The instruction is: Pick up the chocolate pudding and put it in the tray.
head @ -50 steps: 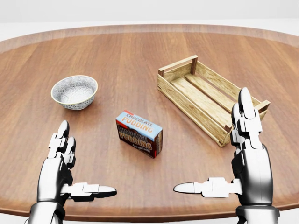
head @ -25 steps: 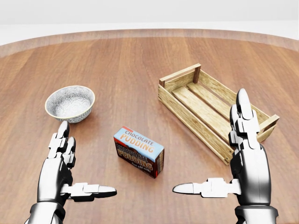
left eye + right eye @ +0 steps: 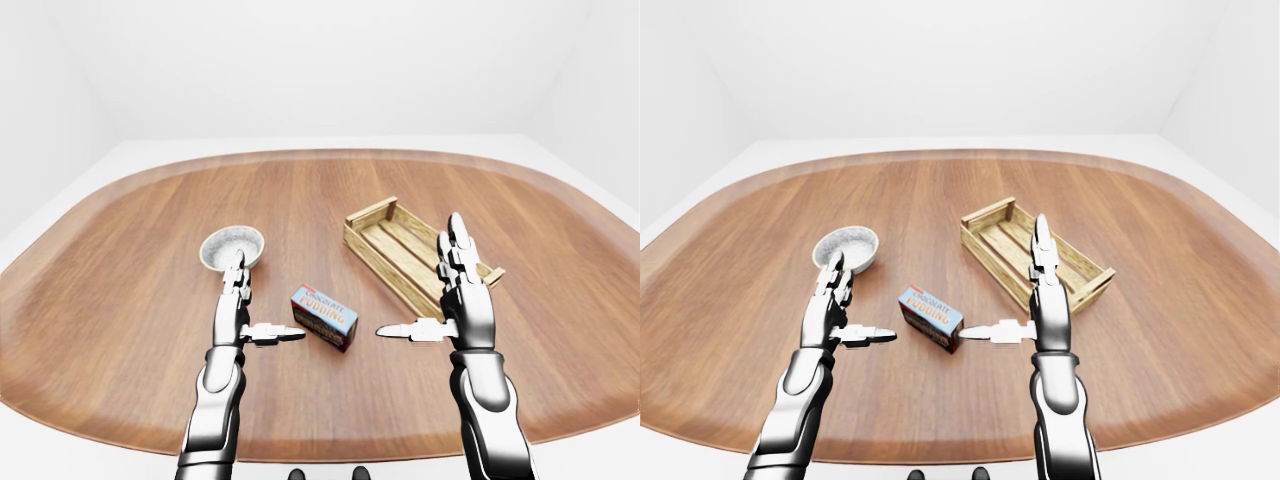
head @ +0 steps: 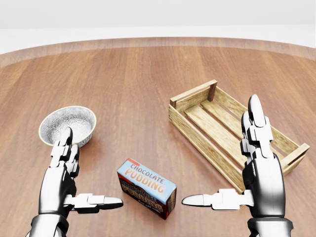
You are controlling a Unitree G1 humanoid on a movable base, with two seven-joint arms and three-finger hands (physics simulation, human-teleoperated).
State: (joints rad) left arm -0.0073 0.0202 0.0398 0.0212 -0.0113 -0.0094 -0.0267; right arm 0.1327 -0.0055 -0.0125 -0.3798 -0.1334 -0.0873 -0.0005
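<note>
While the pudding box lies untouched on the wooden surface, the left robot hand and right robot hand flank it, fingers spread apart and gripping nothing. Just right of the box, the wooden tray holds nothing, so both the pickup and the placing remain to be done.

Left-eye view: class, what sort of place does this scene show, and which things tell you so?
Probably a bare simulated test room: one big oval wooden table, plain white walls, and only a bowl, crate and pudding box laid out.
</note>
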